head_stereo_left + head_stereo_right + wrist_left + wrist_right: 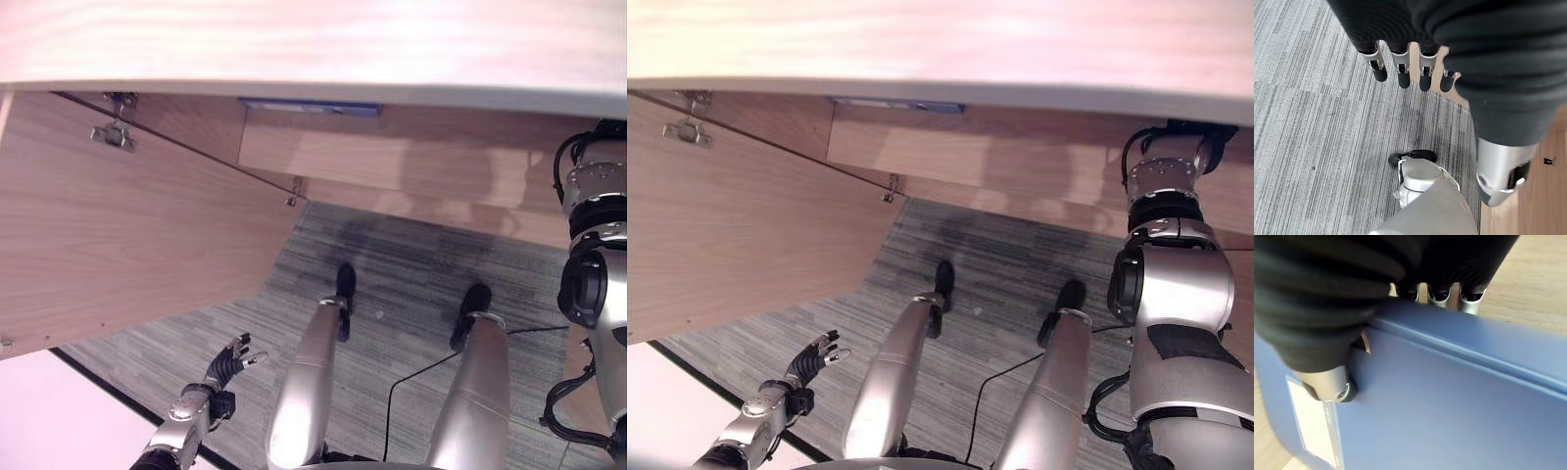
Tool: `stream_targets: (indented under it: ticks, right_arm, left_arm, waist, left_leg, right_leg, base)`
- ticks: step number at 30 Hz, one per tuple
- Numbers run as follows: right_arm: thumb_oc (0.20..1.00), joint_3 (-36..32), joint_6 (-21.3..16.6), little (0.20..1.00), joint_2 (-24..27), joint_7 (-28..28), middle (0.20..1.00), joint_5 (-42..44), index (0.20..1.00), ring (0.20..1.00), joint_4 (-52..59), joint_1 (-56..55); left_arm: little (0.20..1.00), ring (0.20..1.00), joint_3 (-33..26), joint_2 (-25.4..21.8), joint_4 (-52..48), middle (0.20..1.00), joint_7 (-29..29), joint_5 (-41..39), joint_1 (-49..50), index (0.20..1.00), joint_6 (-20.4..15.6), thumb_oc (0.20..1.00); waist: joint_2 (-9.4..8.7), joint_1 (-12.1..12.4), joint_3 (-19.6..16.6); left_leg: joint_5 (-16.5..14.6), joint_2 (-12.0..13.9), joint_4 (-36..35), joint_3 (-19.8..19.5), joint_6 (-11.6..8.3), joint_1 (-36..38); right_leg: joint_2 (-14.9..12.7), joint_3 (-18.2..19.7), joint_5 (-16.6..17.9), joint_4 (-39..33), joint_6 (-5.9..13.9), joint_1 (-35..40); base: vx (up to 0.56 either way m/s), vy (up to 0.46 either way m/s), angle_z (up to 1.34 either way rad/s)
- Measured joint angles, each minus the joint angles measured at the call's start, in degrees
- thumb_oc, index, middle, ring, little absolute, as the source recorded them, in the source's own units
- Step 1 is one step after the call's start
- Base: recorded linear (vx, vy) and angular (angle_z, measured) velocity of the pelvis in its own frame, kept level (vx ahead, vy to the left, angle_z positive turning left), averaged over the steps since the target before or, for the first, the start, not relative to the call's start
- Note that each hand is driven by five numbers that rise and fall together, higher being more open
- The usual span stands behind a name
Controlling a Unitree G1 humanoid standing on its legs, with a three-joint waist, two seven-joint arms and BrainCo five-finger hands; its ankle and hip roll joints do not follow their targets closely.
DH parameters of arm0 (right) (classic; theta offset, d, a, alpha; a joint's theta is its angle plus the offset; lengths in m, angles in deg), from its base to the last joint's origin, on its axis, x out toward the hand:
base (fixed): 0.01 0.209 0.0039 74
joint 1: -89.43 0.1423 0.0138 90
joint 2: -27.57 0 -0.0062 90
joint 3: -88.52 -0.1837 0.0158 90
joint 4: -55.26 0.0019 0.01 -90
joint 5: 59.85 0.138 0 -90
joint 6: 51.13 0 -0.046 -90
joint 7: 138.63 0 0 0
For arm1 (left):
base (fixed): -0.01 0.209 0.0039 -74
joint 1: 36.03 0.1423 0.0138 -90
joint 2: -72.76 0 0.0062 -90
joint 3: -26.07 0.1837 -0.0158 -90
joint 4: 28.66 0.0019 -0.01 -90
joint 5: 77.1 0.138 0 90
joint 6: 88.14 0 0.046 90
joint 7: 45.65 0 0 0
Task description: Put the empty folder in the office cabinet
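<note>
Your right hand [1327,333] grips the blue folder [1449,406]: in its wrist view the thumb presses the broad face near a white label [1312,423], and the fingers [1469,301] curl over the far edge, so the folder sits clamped between them against a wooden surface [1533,279]. From the head, you see the right arm reaching up under the cabinet [313,44] top, with a blue strip [309,106] showing inside the opening. The cabinet door [127,235] stands swung open on your left. Your left hand [230,362] hangs low over the grey carpet [411,264], fingers loosely spread and holding nothing.
</note>
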Motion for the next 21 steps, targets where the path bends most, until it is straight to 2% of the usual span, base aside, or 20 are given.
stream_targets:
  ticks: [6,10,14,21]
  right_arm:
    - [0.200,0.08,0.72,0.200,-0.06,-0.44,0.200,0.13,0.200,0.200,-0.17,-0.25]
    - [0.200,0.07,0.87,0.200,-0.09,-0.90,0.200,1.85,0.200,0.200,-0.71,-1.07]
    - [0.200,0.19,1.33,0.200,-0.83,-1.14,0.200,2.17,0.200,0.200,-1.06,-3.16]
    - [0.200,0.76,2.14,0.200,-1.43,-1.38,0.200,2.15,0.200,0.200,-2.19,-3.14]
  left_arm:
    - [1.000,1.000,0.01,-0.12,0.03,1.000,0.00,-0.01,0.13,1.000,0.24,1.000]
    - [1.000,1.000,0.01,-0.43,0.07,1.000,0.04,-0.18,0.13,1.000,0.35,1.000]
    - [1.000,1.000,-0.01,-0.72,0.22,1.000,0.11,-1.20,0.34,1.000,0.42,1.000]
    - [1.000,1.000,-0.03,-0.85,0.40,1.000,0.95,-1.20,0.35,1.000,0.42,1.000]
  waist:
    - [0.05,-0.06,-0.06]
    - [-0.17,-0.03,-1.03]
    - [-1.33,-0.01,-2.29]
    - [-2.16,-0.03,-2.74]
  left_leg:
    - [0.09,0.06,-0.25,-0.66,-0.03,0.23]
    - [-0.38,0.08,2.36,-1.61,0.13,-0.72]
    - [-1.27,0.15,4.05,-2.02,-0.17,-1.58]
    - [-1.60,0.16,5.61,-2.85,-0.45,-2.93]
  right_leg:
    - [0.11,-0.53,-0.18,0.55,-0.31,0.21]
    - [0.10,-1.12,-1.74,3.21,-0.77,0.00]
    - [0.14,-1.39,-2.71,4.78,-1.20,-0.60]
    - [0.14,-1.50,-3.16,6.35,-1.30,-1.81]
  base:
    - [-0.03,-0.025,0.04]
    - [-0.04,-0.041,0.10]
    - [-0.02,-0.016,0.02]
    - [0.00,0.000,0.00]
